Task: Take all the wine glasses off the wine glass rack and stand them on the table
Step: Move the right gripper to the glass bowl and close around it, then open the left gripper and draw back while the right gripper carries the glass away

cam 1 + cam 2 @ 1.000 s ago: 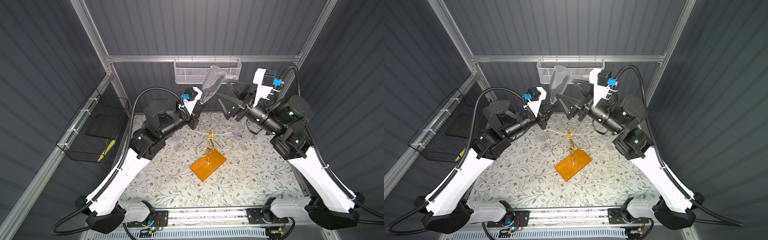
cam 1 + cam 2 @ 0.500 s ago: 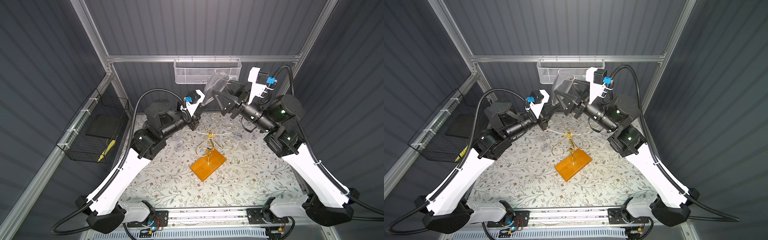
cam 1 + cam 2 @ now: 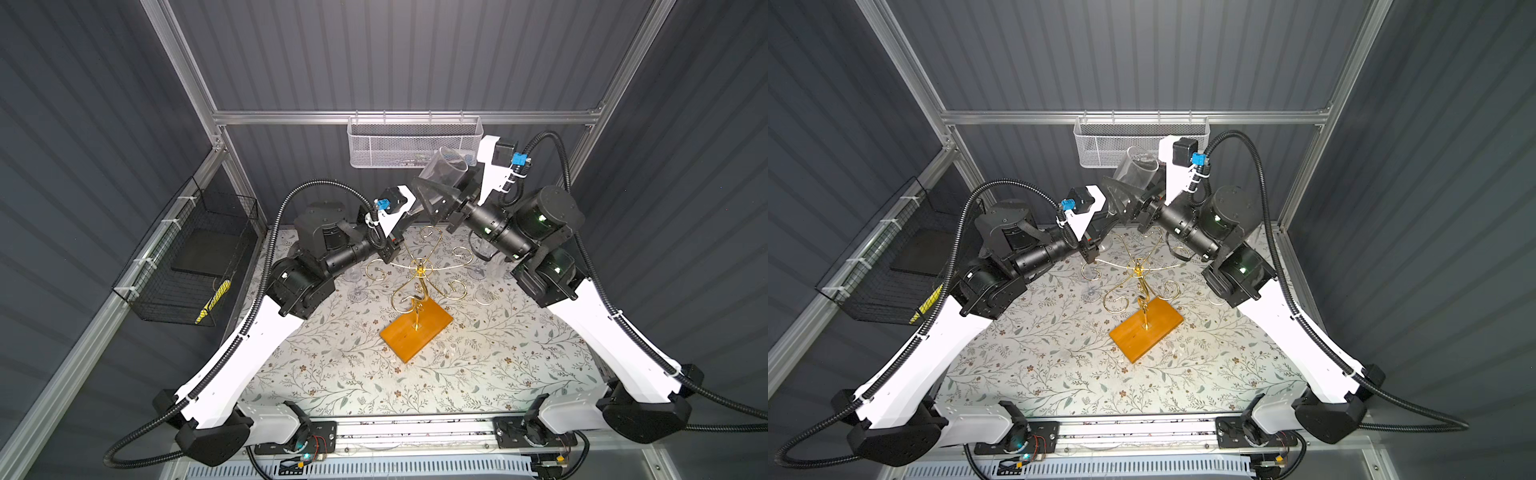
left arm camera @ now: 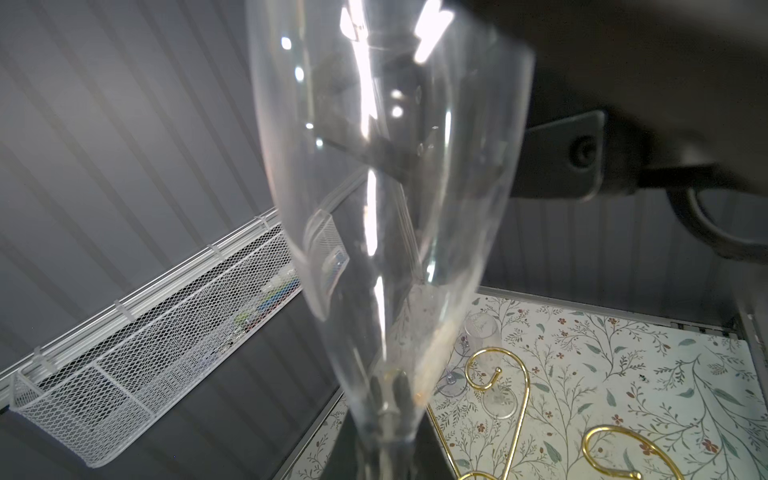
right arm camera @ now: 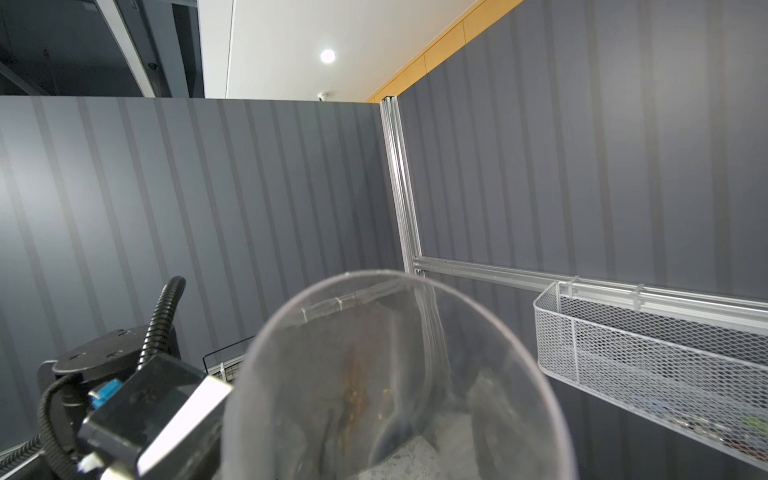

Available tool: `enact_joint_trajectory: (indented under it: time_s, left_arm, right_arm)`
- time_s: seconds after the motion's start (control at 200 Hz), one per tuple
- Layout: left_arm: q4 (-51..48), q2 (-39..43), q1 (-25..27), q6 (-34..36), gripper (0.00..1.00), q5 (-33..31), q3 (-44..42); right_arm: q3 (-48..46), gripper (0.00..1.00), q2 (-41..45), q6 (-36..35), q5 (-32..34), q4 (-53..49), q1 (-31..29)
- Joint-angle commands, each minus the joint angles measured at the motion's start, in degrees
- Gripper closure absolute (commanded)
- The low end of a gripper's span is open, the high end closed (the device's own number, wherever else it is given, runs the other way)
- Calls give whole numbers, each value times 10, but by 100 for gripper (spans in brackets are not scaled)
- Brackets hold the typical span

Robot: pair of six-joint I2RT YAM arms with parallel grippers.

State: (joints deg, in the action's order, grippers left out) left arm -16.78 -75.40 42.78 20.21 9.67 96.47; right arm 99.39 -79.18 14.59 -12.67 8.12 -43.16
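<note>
Right gripper (image 3: 449, 187) has moved in, jaws straddling the wine glass (image 3: 444, 164) bowl, contact unclear. Left gripper (image 4: 388, 432) pinches the stem. Handover step, probably. Next: right clamps gently, then left releases.

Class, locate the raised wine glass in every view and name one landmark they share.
Top view: wine glass upper centre, overlapping the mesh basket.
Top view: wine glass upper centre, before the mesh basket.
Left wrist: wine glass close up, filling the centre; mesh basket beyond.
Right wrist: its open rim faces the lens; mesh basket beside it.
Shared landmark: the mesh basket.
</note>
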Motion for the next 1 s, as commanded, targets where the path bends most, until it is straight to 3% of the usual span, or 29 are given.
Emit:
enact_joint_trajectory:
  time_s: [0.0,0.26,0.415,0.65,0.84,0.995]
  left_arm:
    - [16,1,1,15,100,4,-5]
    - [17,3,1,19,100,1,-8]
    - [22,7,3,16,100,2,-10]
    - [30,22,3,4,48,2,-23]
    - [7,46,3,6,32,1,-29]
    - [-5,82,3,4,28,-6,-44]
  right_arm:
    - [-12,29,12,4,-3,59,2]
    - [-27,46,16,11,-20,85,8]
    - [-33,49,17,14,-23,94,8]
    - [-34,51,20,-1,-27,95,10]
    - [-30,51,30,-27,-27,92,17]
    - [-26,51,42,-62,-13,75,27]
